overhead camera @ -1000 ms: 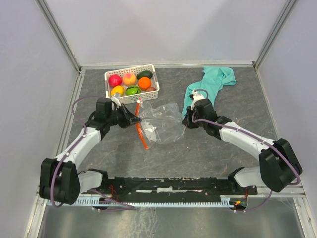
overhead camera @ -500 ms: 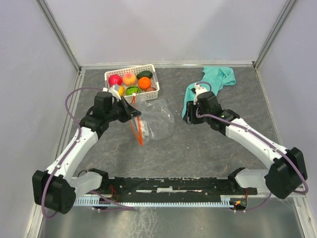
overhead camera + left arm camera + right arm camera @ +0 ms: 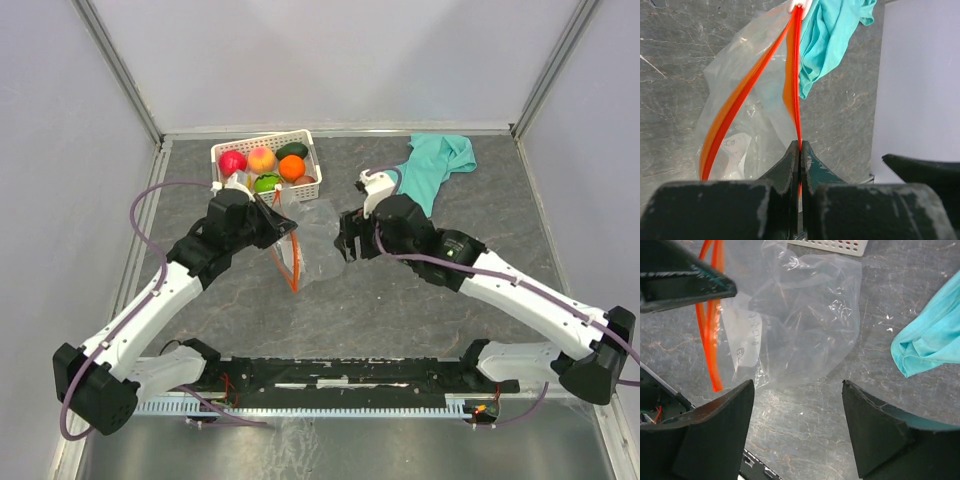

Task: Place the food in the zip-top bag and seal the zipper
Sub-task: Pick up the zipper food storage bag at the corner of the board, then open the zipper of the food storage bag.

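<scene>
The food (image 3: 263, 159) lies in the white basket (image 3: 260, 141) at the back left: small round pieces in red, peach, orange, green and dark green. The clear zip-top bag (image 3: 318, 238) hangs crumpled in front of the basket. My left gripper (image 3: 283, 228) is shut on the bag's red-orange zipper (image 3: 286, 266) and holds that edge up. In the left wrist view the zipper (image 3: 798, 75) runs straight out of the shut gripper (image 3: 800, 145), and its other strip bows away to the left. My right gripper (image 3: 346, 240) stands open just right of the bag (image 3: 805, 315), with only bare tabletop between its fingers (image 3: 715, 425).
A teal cloth (image 3: 432, 167) lies at the back right, close behind my right arm; its edge also shows in the right wrist view (image 3: 930, 345). The basket's corner (image 3: 835, 244) sits just beyond the bag. Grey walls close in the table on three sides.
My right gripper has let go of the bag's right edge, opened, and moved left toward it. My left gripper has carried the zipper edge up and rightward, so the bag has bunched together.
</scene>
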